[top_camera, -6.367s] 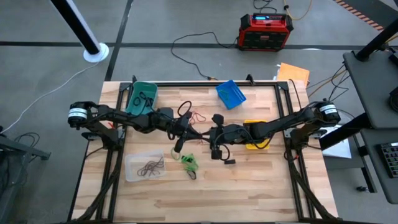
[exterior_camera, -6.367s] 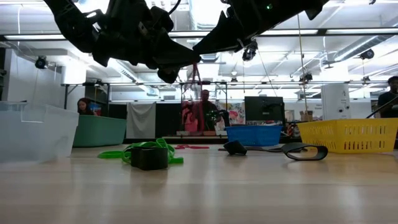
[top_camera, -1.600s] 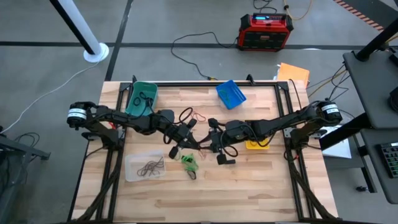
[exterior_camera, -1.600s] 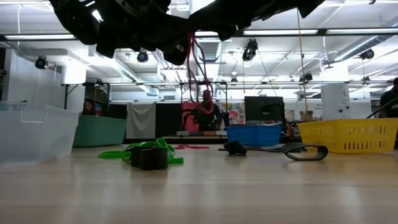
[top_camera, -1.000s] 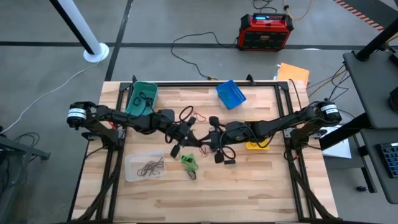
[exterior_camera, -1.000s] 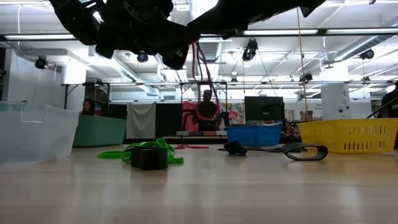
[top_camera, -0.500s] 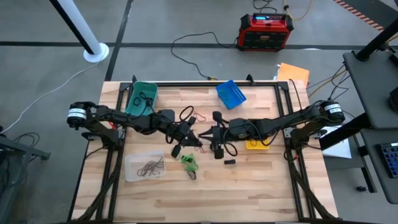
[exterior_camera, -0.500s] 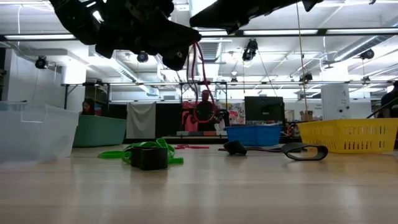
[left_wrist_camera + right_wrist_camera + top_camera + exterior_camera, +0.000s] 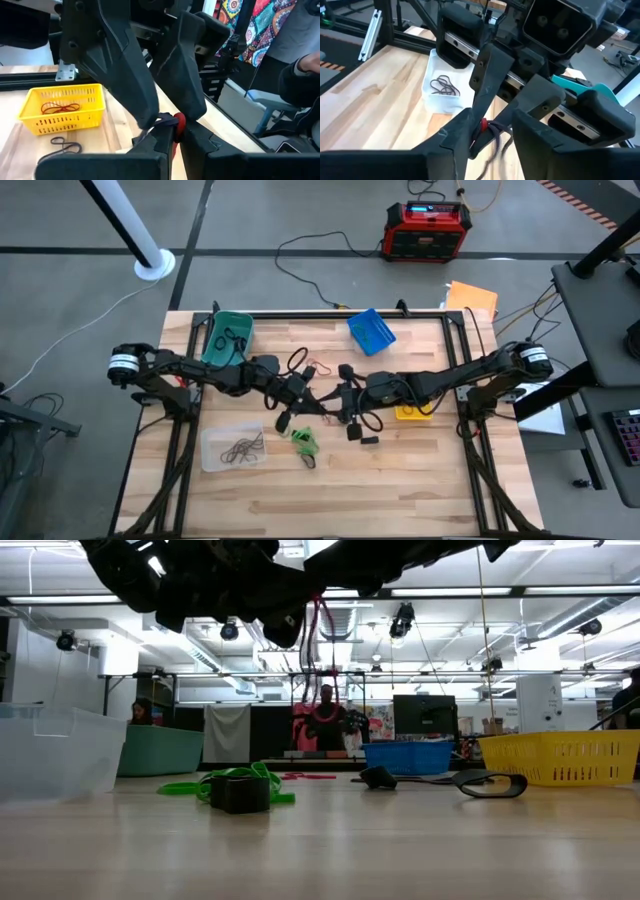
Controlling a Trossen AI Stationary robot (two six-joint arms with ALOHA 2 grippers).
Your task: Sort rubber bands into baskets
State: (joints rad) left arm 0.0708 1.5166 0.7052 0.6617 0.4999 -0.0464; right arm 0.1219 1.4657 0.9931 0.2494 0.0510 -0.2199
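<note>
Both arms meet over the middle of the counter (image 9: 420, 465), well above its surface, and the reason seems to be a hand-over or an untangling of a red rubber band (image 9: 318, 635) that hangs in the air between them. The left gripper (image 9: 170, 131) is clamped shut on that red band, whose bead of red shows right at its fingertips, so the band stays lifted clear of the wood rather than snagging on the loose pile below. The right gripper (image 9: 485, 126) sits tip to tip with it, its fingers partly parted around the same red strand; whether it is letting go or taking hold I cannot tell. The red band likely belongs in the yellow basket (image 9: 62, 108), which already holds a red loop and stands just behind the right arm. The other baskets ring the work zone for short reaches: the teal basket (image 9: 228, 335) and the blue basket (image 9: 371, 331) at the far edge, the clear basket (image 9: 232, 448) holding dark bands near the front. Green bands (image 9: 240, 783) and a black block (image 9: 369, 440) lie unsorted on the counter beneath the grippers.
</note>
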